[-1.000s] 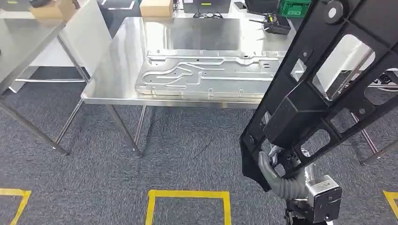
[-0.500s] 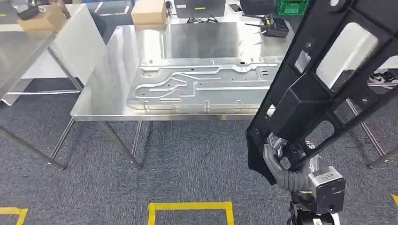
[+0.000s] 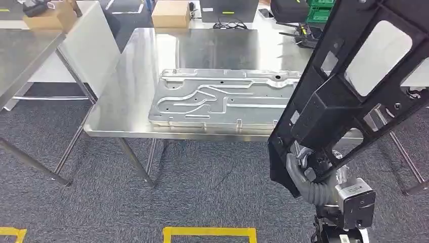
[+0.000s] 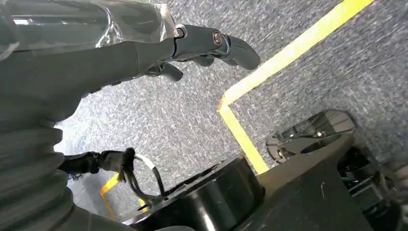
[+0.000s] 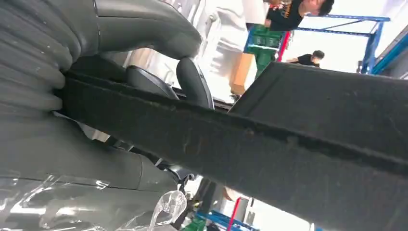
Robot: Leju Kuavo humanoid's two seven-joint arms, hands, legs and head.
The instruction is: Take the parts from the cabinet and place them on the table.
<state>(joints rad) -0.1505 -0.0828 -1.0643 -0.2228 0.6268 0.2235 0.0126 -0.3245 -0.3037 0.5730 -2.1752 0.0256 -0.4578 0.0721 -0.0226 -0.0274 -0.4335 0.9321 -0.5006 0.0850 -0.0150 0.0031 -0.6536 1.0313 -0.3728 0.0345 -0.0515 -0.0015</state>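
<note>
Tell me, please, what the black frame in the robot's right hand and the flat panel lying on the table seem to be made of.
Black frame: probably moulded plastic; matte, with ribs and cut-out windows. Flat panel: looks like pressed sheet metal; bare silver-grey, with stamped grooves and soft reflections. Table: likely stainless steel, with a brushed, mirror-like sheen.

Metal panel on table, boxes behind.

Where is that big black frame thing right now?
In the head view, on the right, the black frame is gripped at its lower end by the right hand, just short of the steel table.
</note>
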